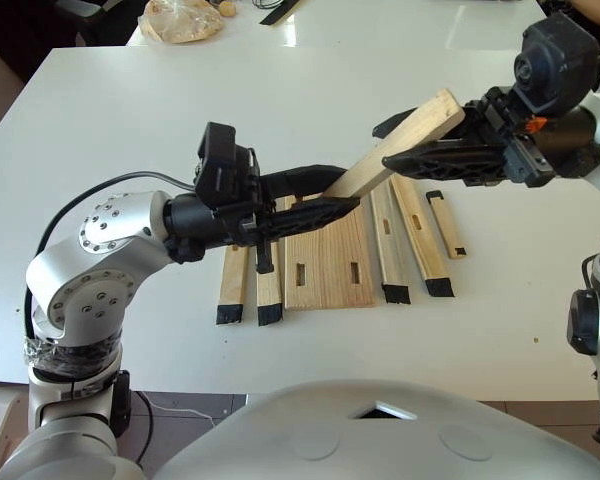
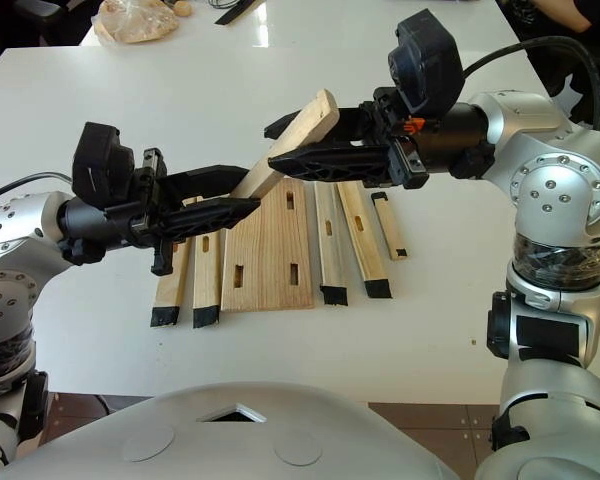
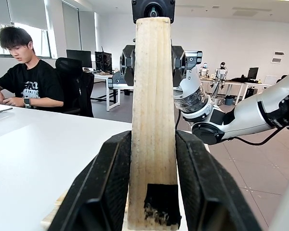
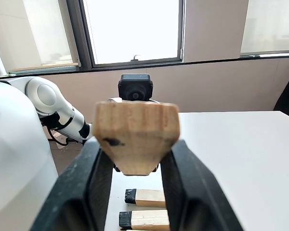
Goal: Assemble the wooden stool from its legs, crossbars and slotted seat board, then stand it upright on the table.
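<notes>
A wooden crossbar (image 1: 405, 140) with a black-capped end hangs tilted above the table, gripped at both ends. My left gripper (image 1: 345, 188) is shut on its lower, capped end (image 3: 153, 96). My right gripper (image 1: 385, 143) is shut on its upper part, whose bare end (image 4: 137, 137) sits between the black fingers (image 4: 89, 183). Below them the slotted seat board (image 1: 328, 262) lies flat. Two legs (image 1: 235, 285) lie at its left side, two more (image 1: 425, 240) at its right, and a short crossbar (image 1: 447, 225) lies farthest right.
The white table (image 1: 100, 130) has bare room to the left, right and behind the parts. A crumpled bag (image 1: 183, 20) lies at the far edge. The front edge runs close below the leg ends.
</notes>
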Available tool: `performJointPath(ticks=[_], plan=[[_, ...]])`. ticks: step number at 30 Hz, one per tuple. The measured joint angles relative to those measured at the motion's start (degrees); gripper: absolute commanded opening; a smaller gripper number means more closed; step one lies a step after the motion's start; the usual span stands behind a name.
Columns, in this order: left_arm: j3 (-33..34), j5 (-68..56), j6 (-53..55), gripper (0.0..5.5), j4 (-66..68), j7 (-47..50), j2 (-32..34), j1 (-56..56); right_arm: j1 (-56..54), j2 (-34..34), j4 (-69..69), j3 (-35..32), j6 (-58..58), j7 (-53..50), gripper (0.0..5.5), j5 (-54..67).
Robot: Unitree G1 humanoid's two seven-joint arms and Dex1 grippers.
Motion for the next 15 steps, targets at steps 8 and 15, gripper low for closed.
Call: performJointPath(ticks=[8,15], plan=[[-0.08,-2.06,1.70,2.05,0.50,2.50,0.06,0.10,0.71,-0.79,0.07,0.59,-1.62,2.06,1.30,-2.64],[-2.14,6.49,0.58,3.00,3.62,3.88,0.41,0.43,0.46,-1.39,2.97,0.43,-4.27,1.59,1.30,-6.33]])
